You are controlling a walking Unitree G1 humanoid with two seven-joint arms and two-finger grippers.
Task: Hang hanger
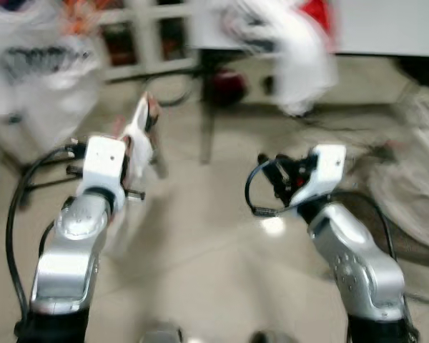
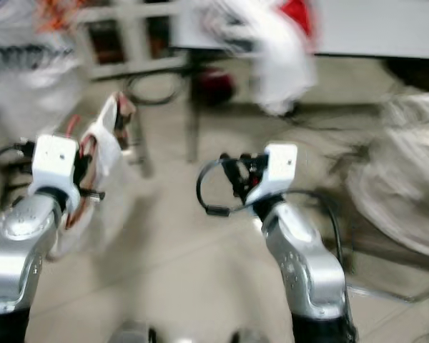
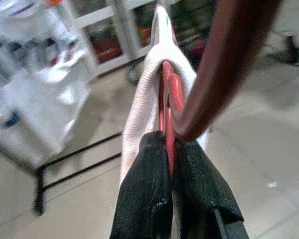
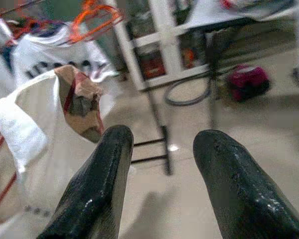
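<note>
A red hanger (image 3: 167,107) carrying a white garment (image 1: 137,137) is held up in front of my left side. My left gripper (image 3: 172,149) is shut on the hanger's red wire, with the garment draped over it; a thick dark red hook (image 3: 224,64) curves over the fingers. My right gripper (image 4: 162,149) is open and holds nothing, raised at mid height on the right (image 1: 275,179). In the right wrist view the white garment (image 4: 35,149) hangs to the side of the fingers (image 4: 97,184). The eye views are blurred.
A clothes rack with white garments and orange hangers (image 4: 92,15) stands at the far left (image 1: 36,64). A white shelf frame (image 1: 146,43) and a dark table leg (image 1: 207,121) are ahead. White and red cloth (image 1: 293,50) hangs over the table; a pale heap (image 1: 407,179) lies right.
</note>
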